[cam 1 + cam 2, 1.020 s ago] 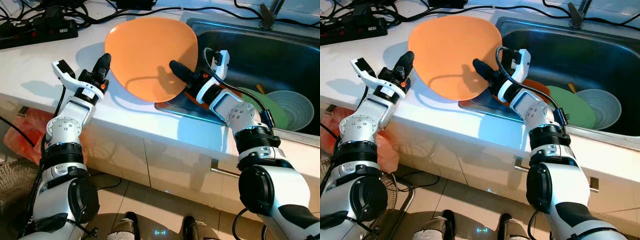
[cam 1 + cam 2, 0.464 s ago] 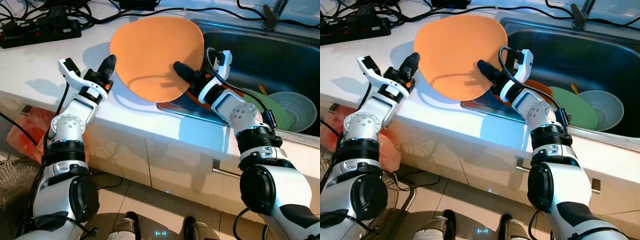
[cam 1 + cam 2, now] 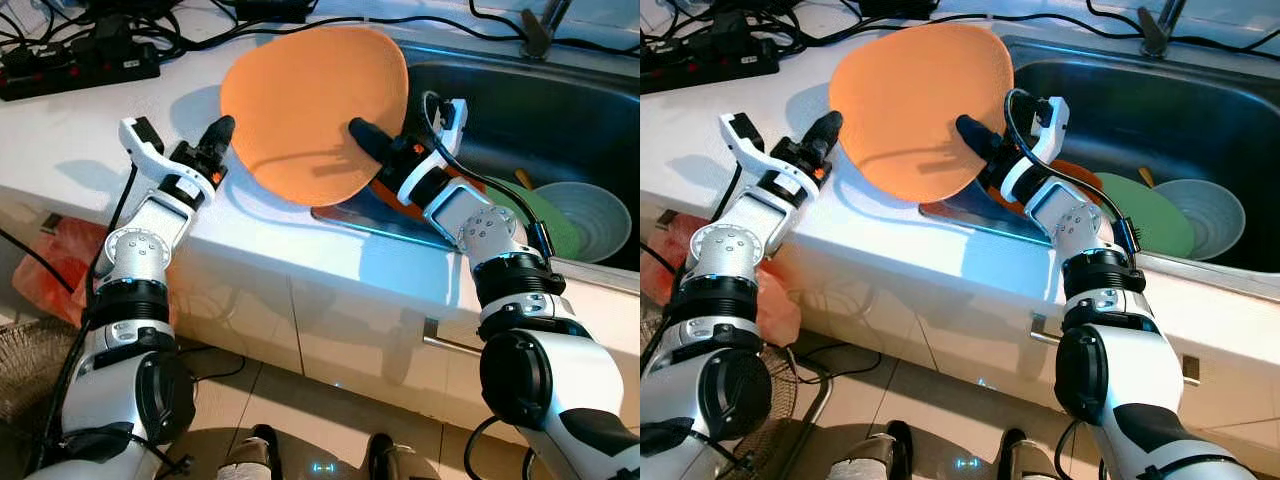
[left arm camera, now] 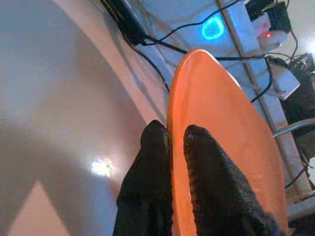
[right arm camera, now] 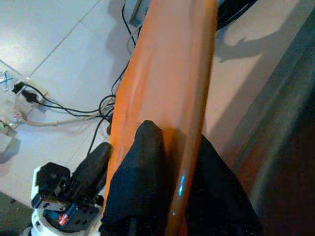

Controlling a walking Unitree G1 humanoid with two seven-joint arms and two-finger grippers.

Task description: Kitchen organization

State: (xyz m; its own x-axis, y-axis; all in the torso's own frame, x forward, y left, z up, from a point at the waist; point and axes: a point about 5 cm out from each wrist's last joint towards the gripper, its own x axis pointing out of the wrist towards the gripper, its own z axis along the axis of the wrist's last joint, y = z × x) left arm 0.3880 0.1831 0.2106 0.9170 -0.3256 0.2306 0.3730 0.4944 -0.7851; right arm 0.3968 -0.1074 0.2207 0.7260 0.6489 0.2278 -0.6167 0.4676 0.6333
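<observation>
While both clamp orange plate (image 3: 315, 95) | sink (image 3: 560, 110): bowl (image 3: 590, 215)

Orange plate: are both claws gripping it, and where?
Yes. The left claw pinches the orange plate at its left rim; the right claw pinches its lower right rim.
</observation>
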